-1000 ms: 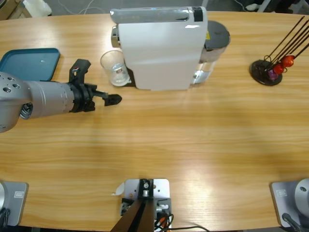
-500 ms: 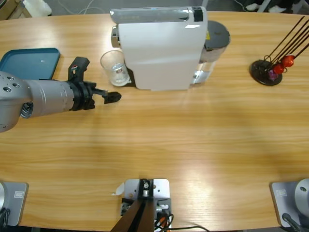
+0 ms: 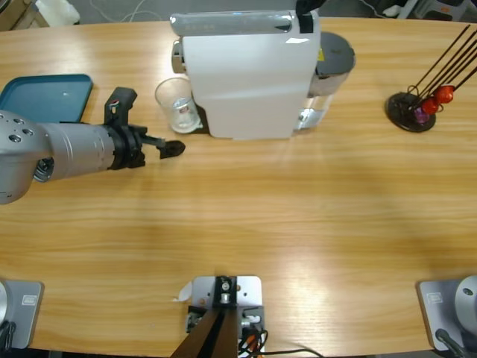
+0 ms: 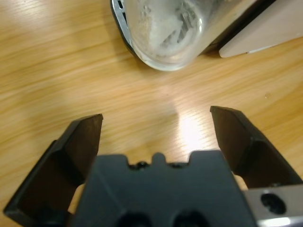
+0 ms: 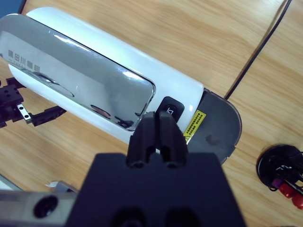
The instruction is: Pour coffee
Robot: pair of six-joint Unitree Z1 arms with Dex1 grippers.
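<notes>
- The left arm [image 3: 71,149] reaches in from the left edge of the long wooden table [image 3: 298,216], its left gripper [image 3: 145,127] spread wide and holding nothing.
- Seen along the left wrist, the two black jaws stand far apart over bare wood, with a clear glass tumbler [image 4: 165,33] just ahead of them and not touching either one.
- From above, the tumbler [image 3: 177,104] stands upright at the left front of a white coffee machine [image 3: 246,74], on the machine's dark drip stand.
- No coffee sits in the tumbler; the glass shows only pale reflections.
- The right gripper [image 5: 158,130] hangs above the machine, its jaws pressed together with nothing between them, pointing down just beside a small black button [image 5: 171,110] at the end of the chrome lid [image 5: 80,80].
- A yellow warning label [image 5: 195,121] lies between that button and the machine's grey rear tank [image 5: 218,125].
- A teal tray [image 3: 45,97] lies at the table's left end, beside the left arm.
- A black capsule stand [image 3: 414,112] with red and purple capsules [image 3: 432,101] sits well apart, near the right end.
</notes>
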